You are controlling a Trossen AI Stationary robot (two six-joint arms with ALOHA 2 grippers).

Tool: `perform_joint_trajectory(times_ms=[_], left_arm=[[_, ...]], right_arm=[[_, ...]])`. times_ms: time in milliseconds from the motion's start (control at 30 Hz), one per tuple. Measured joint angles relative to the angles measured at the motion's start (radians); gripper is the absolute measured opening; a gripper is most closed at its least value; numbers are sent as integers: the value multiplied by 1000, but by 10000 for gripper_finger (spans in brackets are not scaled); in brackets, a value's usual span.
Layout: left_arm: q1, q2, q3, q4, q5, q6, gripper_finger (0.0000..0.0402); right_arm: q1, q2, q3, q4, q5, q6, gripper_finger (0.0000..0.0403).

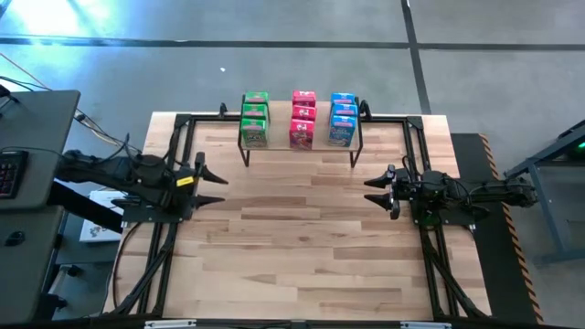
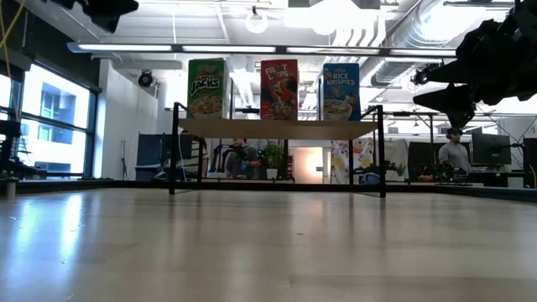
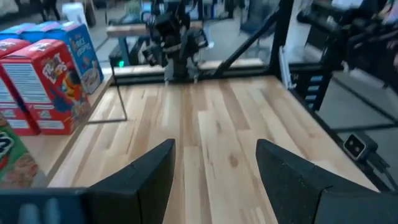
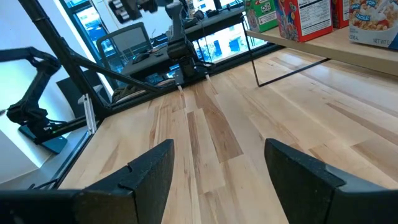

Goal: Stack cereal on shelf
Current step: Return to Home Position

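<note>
The shelf (image 1: 302, 148), a low wooden board on thin black legs, stands at the table's far middle. On it the cereal boxes stand in three rows: green (image 1: 255, 119), red-pink (image 1: 303, 119) and blue (image 1: 343, 119). In the low view the front boxes (image 2: 278, 89) stand upright on the board (image 2: 277, 128). My left gripper (image 1: 212, 185) is open at the table's left edge, pointing toward the right. My right gripper (image 1: 377, 189) is open at the right edge, pointing left. Neither holds anything.
Black frame rails (image 1: 155, 265) run along the table's left, right and far sides. The bare wooden tabletop (image 1: 302, 247) stretches between the two grippers and toward the near edge. A dark desk with a keyboard (image 1: 9, 174) stands off the table's left.
</note>
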Motion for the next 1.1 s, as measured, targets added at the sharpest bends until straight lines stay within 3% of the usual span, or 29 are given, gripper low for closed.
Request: perform_joint_trajectory(times_ms=[367,600,1100], left_arm=[[0,-225,-305,275,23,3,216],[0,-331,-424,358,20,4,216],[0,-375,-577,495,-23,31,216]], right_arm=[[0,0,0,0,0,0,244],[0,0,0,0,0,0,244],[0,0,0,0,0,0,244]])
